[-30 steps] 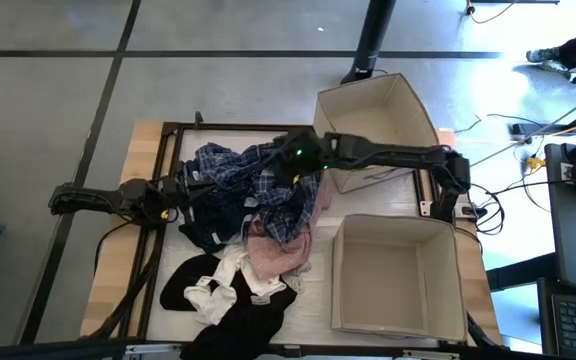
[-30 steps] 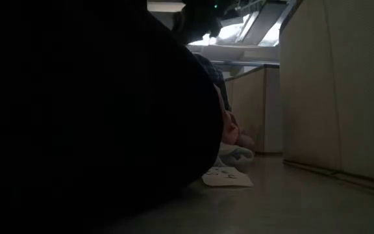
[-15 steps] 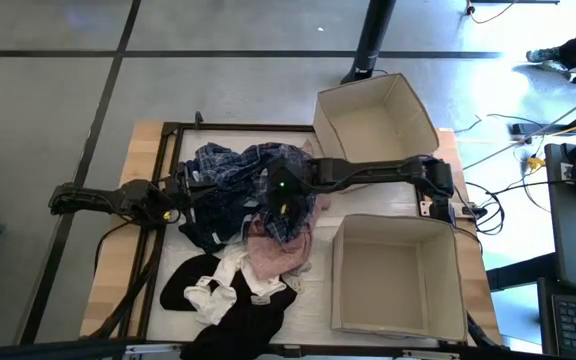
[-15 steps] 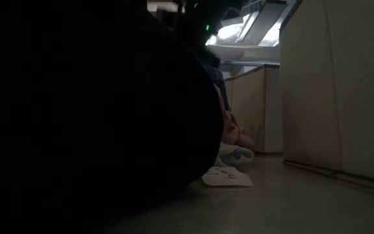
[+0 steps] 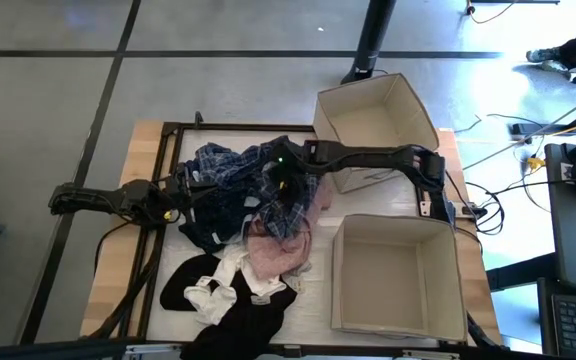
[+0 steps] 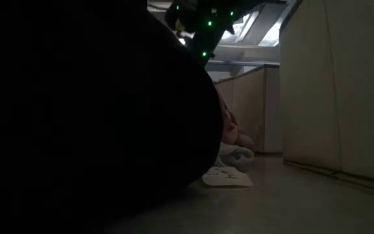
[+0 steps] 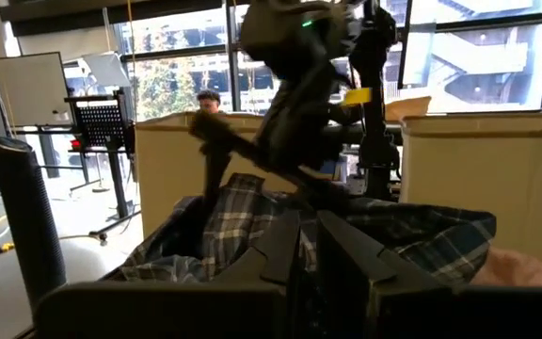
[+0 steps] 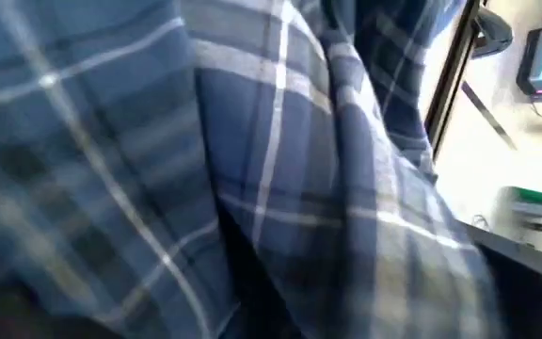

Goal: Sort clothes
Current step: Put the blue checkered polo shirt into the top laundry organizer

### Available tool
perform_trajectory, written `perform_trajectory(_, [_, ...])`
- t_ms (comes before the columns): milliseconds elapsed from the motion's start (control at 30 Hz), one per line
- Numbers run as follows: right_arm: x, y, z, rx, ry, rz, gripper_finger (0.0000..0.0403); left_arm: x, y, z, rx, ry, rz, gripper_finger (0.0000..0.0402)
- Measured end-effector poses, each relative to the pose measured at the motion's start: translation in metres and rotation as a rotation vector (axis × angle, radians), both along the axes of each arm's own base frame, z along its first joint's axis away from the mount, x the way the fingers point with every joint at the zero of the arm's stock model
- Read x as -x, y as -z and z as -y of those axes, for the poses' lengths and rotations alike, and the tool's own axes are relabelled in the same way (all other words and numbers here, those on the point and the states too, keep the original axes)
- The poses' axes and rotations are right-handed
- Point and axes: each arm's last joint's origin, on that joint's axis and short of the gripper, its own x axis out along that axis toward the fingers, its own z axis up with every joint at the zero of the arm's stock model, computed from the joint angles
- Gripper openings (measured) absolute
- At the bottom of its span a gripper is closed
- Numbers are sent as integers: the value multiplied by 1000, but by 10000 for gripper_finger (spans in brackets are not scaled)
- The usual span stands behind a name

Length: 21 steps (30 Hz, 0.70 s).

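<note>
Mid-table, spilling toward the near edge, a soft heap of clothes (image 5: pixel 243 235). On top, the plaid shirt (image 5: pixel 258 180): light, limp, likely to drape and drag neighbours along; best pinched at a raised fold. Buried in that plaid, the right gripper (image 5: pixel 286 185), wide open, whether starting to close impossible to tell. At the pile's left, the left gripper (image 7: pixel 309 247), fingers nearly together, apparently empty.

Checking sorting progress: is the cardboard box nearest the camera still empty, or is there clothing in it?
Empty. The high view shows the near box's bare floor; the clothes lie heaped beside it.
</note>
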Motion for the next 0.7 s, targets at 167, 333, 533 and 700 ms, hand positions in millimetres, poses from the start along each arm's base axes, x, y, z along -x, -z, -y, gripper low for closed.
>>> perform_trajectory(167, [0, 12, 15, -20, 25, -23, 295, 0, 0, 0, -2, 0, -4, 31])
perform_trajectory(333, [-4, 23, 17, -30, 19, -37, 208, 0, 1, 0, -1, 0, -14, 31])
perform_trajectory(533, [-4, 25, 17, -19, 8, -47, 83, 0, 2, 0, -9, -1, -28, 31])
perform_trajectory(700, [-4, 20, 18, 20, 21, -44, 14, 0, 2, 0, -15, -2, -30, 31])
